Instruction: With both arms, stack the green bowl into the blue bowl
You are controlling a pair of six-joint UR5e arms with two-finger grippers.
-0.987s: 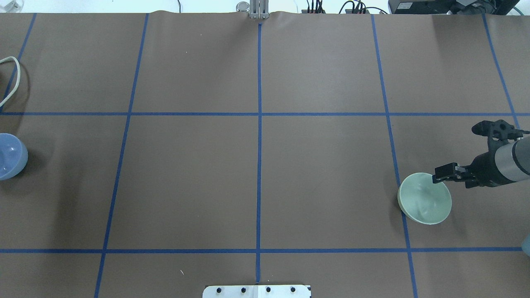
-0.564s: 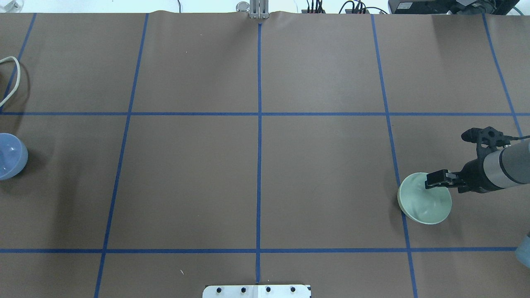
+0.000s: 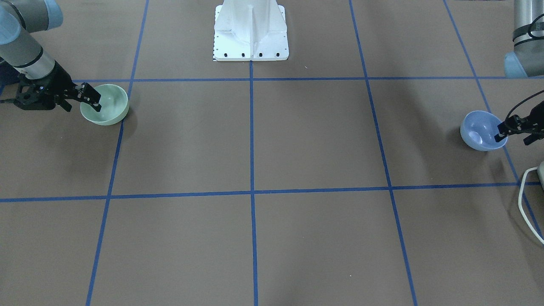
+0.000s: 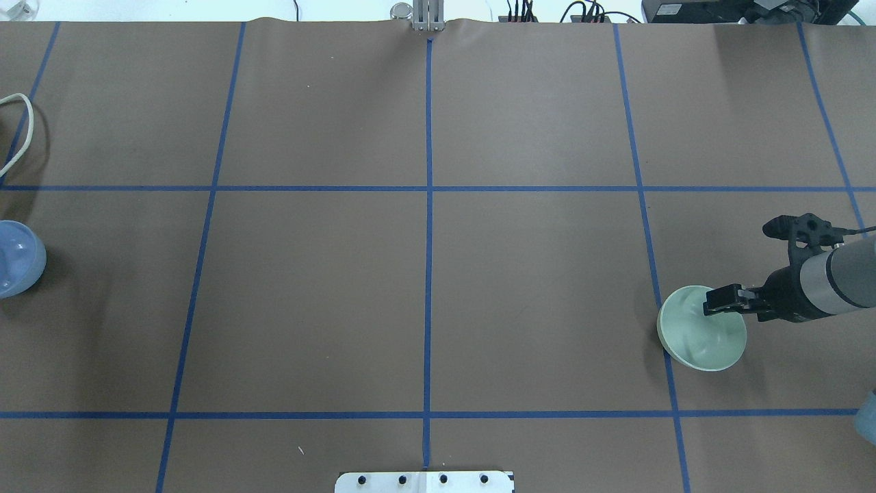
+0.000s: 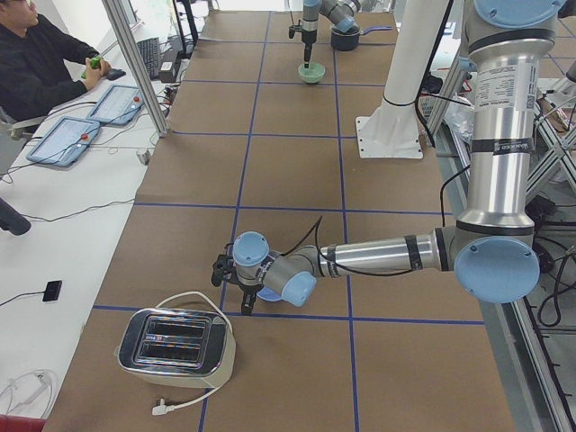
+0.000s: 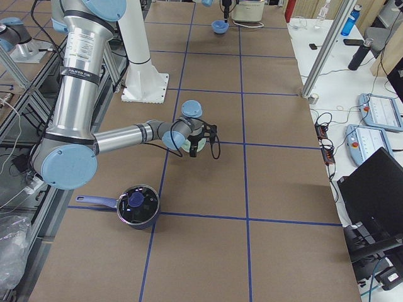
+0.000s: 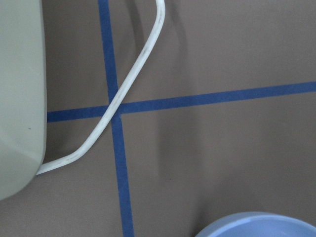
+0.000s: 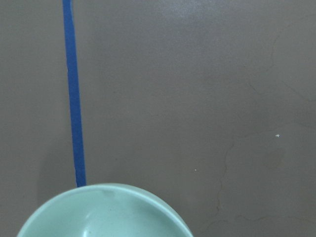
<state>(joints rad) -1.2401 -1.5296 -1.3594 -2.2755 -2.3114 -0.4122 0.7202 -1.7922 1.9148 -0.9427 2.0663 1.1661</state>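
The green bowl (image 4: 691, 335) stands upright on the table at the right of the overhead view; it also shows in the front view (image 3: 108, 104) and at the bottom of the right wrist view (image 8: 106, 212). My right gripper (image 4: 720, 299) points down at its rim on the arm's side, with one finger (image 3: 94, 101) inside the bowl, and looks open. The blue bowl (image 3: 478, 127) stands at the far left table end (image 4: 14, 259). My left gripper (image 3: 502, 132) sits at its outer rim and looks open. Neither bowl is lifted.
A silver toaster (image 5: 175, 351) with a white cord (image 4: 20, 130) stands just beyond the blue bowl. A dark pot with lid (image 6: 135, 204) sits near the green bowl on the robot's side. The white base post (image 3: 250, 29) is at mid-table.
My right gripper has moved left and down onto the green bowl's rim. The green bowl and the blue bowl have not moved.
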